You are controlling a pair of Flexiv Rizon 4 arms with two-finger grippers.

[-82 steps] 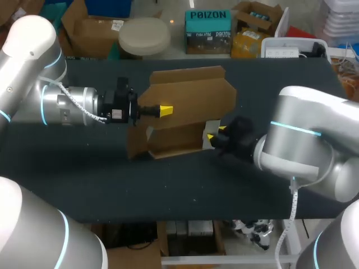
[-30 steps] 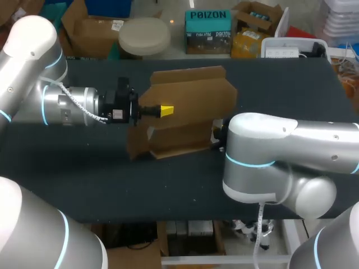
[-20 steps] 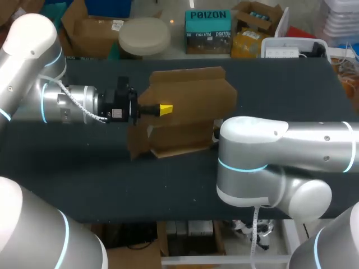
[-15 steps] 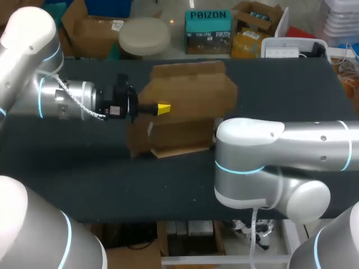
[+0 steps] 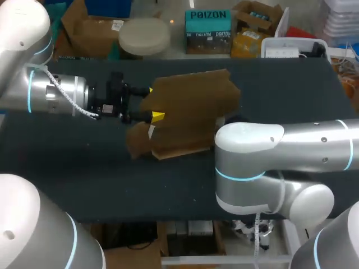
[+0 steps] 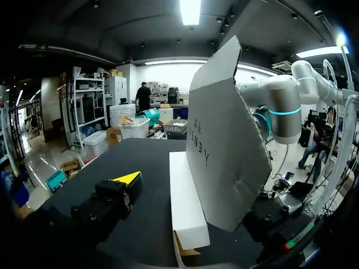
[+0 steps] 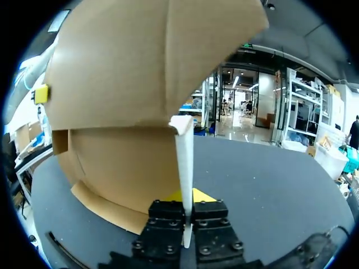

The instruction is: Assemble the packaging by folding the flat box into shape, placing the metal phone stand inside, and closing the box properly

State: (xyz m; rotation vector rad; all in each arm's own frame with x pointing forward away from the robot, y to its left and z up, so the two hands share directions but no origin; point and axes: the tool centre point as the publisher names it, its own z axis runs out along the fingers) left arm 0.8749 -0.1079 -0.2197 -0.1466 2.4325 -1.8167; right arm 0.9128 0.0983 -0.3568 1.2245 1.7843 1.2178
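The right gripper (image 7: 186,208) is hidden in the head view behind the thick grey elbow of the right arm (image 5: 252,162). That elbow fills the lower right of the frame and also covers the lower right corner of the box (image 5: 190,109). The right wrist view does show the gripper: its fingers stand narrow, pinching from two sides a thin white edge (image 7: 184,159) of the box that rises upright from between them. Only a sliver of yellow shows behind that edge. Ahead of the gripper a brown wall of the box bulges, with a broad panel leaning over it. What lies inside cannot be seen.

The box sits at the middle of the dark table (image 5: 84,174), half folded. Its long axis runs left to right across the frame, and its big lid is raised toward the upper edge. It is brown card inside and white with dark printed letters outside, with creased fold lines.

The left arm (image 5: 53,95) comes in from the upper left. The left gripper (image 5: 153,103) is at the box's left end, fingers spread wide. In the left wrist view a tall flap (image 6: 224,140) stands upright between them. One finger (image 6: 128,177) is well apart from it; the other's tip is hidden behind the flap
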